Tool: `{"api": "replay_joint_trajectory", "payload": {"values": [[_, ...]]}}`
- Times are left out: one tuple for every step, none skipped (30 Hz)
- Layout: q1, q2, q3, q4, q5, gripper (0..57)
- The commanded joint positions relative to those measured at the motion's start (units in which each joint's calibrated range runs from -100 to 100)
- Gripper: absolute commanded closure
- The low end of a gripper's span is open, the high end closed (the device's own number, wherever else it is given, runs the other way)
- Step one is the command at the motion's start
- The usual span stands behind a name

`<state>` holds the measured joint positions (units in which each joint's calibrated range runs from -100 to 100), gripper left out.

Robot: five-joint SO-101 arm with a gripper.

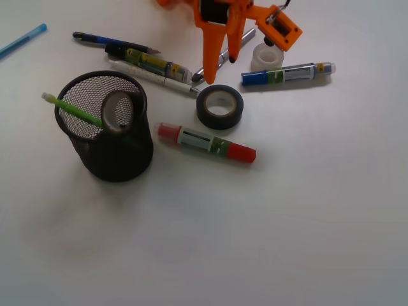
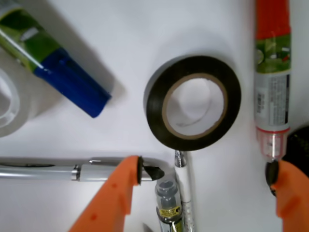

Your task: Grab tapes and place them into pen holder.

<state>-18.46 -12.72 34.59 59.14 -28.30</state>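
Note:
A black tape roll [image 1: 205, 108] [image 2: 154, 104] with a pale core lies flat on the white table. My orange gripper [image 1: 221, 71] [image 2: 205, 169] hangs just behind it, open and holding nothing, with the roll lying beyond the fingertips and not between them. A translucent whitish tape [image 1: 266, 57] [image 2: 9, 104] lies to the right of the gripper in the front view. The black mesh pen holder [image 1: 118, 156] stands at the left. A dark grey-brown-faced tape [image 1: 105, 111] leans upright inside it beside a green pen [image 1: 70, 108].
A red marker [image 1: 207, 142] [image 2: 273, 72] lies in front of the black roll. A blue marker [image 1: 287, 73] [image 2: 53, 63] lies at the right. Several pens [image 1: 146, 64] lie between the holder and the gripper. A silver pen [image 2: 43, 169] and a white pen [image 2: 182, 198] lie under the fingers.

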Motion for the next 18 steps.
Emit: {"api": "replay_joint_trajectory", "payload": {"values": [[0.26,-1.09,2.55,-2.88,-0.39,27.6],[-0.19,-1.01,3.36,-3.32,-0.73,27.6],[-0.79,-1.01,4.54,-3.93,-1.47,27.6],[-1.17,-1.09,5.63,-4.54,-2.15,27.6],[-1.54,-1.09,6.8,-5.59,-2.64,27.6],[-1.76,-1.09,7.89,-6.82,-2.88,27.6],[-2.29,-1.09,8.98,-8.04,-2.93,27.6],[-2.66,-1.09,9.79,-9.35,-2.98,27.6],[-3.03,-1.09,10.34,-10.4,-2.98,27.6],[-3.48,-1.09,10.97,-11.37,-2.98,27.6],[-3.93,-1.09,11.42,-12.33,-3.03,27.6],[-4.16,-1.09,11.7,-13.47,-2.98,27.6],[-4.23,-1.01,11.88,-14.52,-2.88,27.6],[-4.31,-1.01,11.97,-15.13,-2.83,27.6],[-4.31,-1.01,12.15,-15.83,-2.83,27.6],[-4.31,-1.01,12.15,-16.0,-2.54,27.6],[-4.16,-1.01,12.15,-16.18,-2.0,27.6],[-4.01,-0.75,12.15,-16.18,-1.61,27.6]]}}
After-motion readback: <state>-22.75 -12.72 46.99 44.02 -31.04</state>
